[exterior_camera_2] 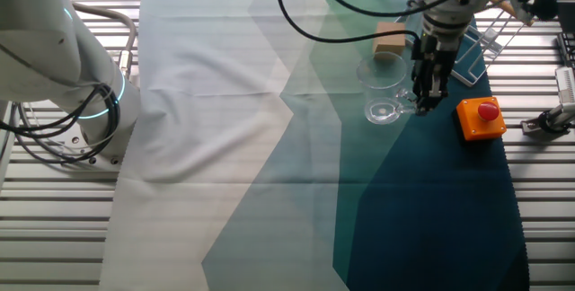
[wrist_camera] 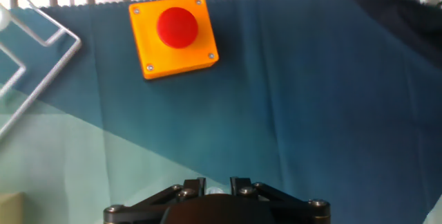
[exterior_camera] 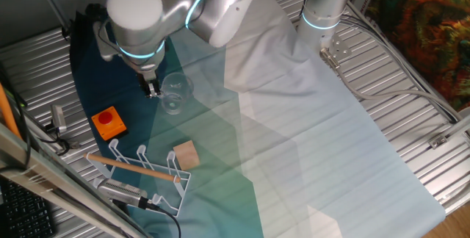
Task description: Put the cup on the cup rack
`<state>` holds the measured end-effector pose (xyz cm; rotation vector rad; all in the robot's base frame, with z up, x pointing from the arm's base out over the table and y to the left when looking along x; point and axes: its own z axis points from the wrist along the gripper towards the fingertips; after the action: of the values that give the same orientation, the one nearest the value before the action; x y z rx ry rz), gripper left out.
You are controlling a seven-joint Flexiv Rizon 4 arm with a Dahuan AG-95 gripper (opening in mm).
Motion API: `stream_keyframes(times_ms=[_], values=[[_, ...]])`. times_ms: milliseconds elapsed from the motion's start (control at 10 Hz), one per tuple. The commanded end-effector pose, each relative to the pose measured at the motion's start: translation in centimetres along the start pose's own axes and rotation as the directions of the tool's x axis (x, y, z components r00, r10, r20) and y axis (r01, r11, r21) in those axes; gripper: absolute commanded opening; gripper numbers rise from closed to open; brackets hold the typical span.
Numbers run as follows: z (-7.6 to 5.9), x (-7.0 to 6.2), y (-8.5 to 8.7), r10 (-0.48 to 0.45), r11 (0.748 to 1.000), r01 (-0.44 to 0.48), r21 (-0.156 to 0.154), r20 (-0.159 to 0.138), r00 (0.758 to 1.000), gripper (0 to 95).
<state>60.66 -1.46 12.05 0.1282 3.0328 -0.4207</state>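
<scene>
We count one cup [exterior_camera_2: 384, 91], one cup rack [exterior_camera: 143, 170], one orange box [exterior_camera_2: 481, 118], one wooden block [exterior_camera: 186, 154]. Gripper [exterior_camera_2: 424, 102] clenched on the cup's handle.

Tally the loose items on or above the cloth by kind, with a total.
Clear cup: 1
White wire cup rack: 1
Orange box with red button: 1
Tan wooden block: 1
Total: 4

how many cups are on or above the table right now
1. The cup hangs above the cloth in the gripper, between the wooden block and the orange box. It is clear glass, so another could go unnoticed.
</scene>
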Motion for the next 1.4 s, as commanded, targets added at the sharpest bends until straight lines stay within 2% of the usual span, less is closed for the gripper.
stream_keyframes(times_ms=[100,200,300,800,1000,1400], values=[[-0.16,0.20,-0.22,-0.006,1.000,0.006,0.012,0.015,1.000,0.0],[-0.15,0.20,-0.22,-0.012,1.000,0.011,0.017,0.023,1.000,0.0],[-0.17,0.20,-0.22,-0.014,1.000,0.013,0.017,0.047,0.999,0.0],[-0.21,0.18,0.04,0.000,1.000,-0.001,0.011,0.057,0.998,0.0],[-0.32,0.13,0.16,0.003,1.000,-0.003,0.011,0.077,0.997,0.0],[-0.37,0.08,0.22,-0.007,1.000,0.005,0.016,0.088,0.996,0.0]])
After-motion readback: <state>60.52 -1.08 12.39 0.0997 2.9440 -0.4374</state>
